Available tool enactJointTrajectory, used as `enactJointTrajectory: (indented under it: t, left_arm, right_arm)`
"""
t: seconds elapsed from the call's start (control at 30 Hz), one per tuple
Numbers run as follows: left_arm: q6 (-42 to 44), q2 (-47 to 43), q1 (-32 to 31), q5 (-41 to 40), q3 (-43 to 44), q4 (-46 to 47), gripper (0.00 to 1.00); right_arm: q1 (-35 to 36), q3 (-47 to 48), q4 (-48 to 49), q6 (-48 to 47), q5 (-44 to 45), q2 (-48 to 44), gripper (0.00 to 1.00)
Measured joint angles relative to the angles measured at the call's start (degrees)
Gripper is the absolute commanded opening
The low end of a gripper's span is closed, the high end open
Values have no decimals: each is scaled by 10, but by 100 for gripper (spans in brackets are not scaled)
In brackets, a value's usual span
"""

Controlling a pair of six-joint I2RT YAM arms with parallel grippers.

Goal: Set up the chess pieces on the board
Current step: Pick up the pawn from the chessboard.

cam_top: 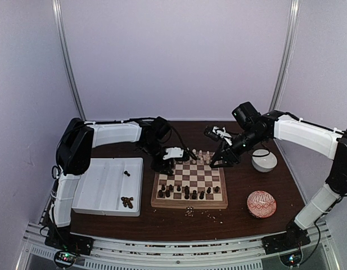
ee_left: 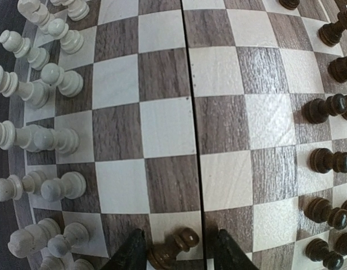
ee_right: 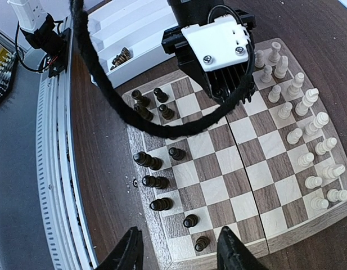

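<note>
The board (cam_top: 190,203) lies in the middle of the table, with cream chess pieces (ee_left: 61,140) along its far rows and dark chess pieces (ee_left: 325,160) along its near rows. My left gripper (ee_left: 179,254) hangs low over the board's left side. A brown pawn (ee_left: 173,247) leans tilted between its fingers, touching the left one, with a gap to the right one. My right gripper (ee_right: 181,250) hovers open over the board's right edge, high above the pieces, holding nothing.
A white divided tray (cam_top: 103,191) left of the board holds a few dark pieces (cam_top: 126,201). A white bowl (cam_top: 264,161) and a red patterned bowl (cam_top: 261,203) stand to the right. Pale crumbs (cam_top: 189,211) lie before the board. A black cable (ee_right: 162,126) crosses the right wrist view.
</note>
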Motion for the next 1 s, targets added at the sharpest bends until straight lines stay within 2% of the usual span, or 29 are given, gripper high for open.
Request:
enactJointTrajectory:
  t: [0.27,0.47,0.63,1.0]
  left_arm:
    - [-1,-5,0,-3,-6,-5,35]
    - [-4,-12,0,-14,-17,-4,41]
    - [-7,-31,0,-25,-44,-5,38]
    - [-14,-32,-9,-30,-45,-5,26]
  right_arm:
    - [-3,0,-3,-9,-9,6,44]
    - [-3,0,-7,-10,-14,14,44]
    - [-4,0,-8,-10,-18,14,43]
    - [-6,0,-9,-13,-19,14,42]
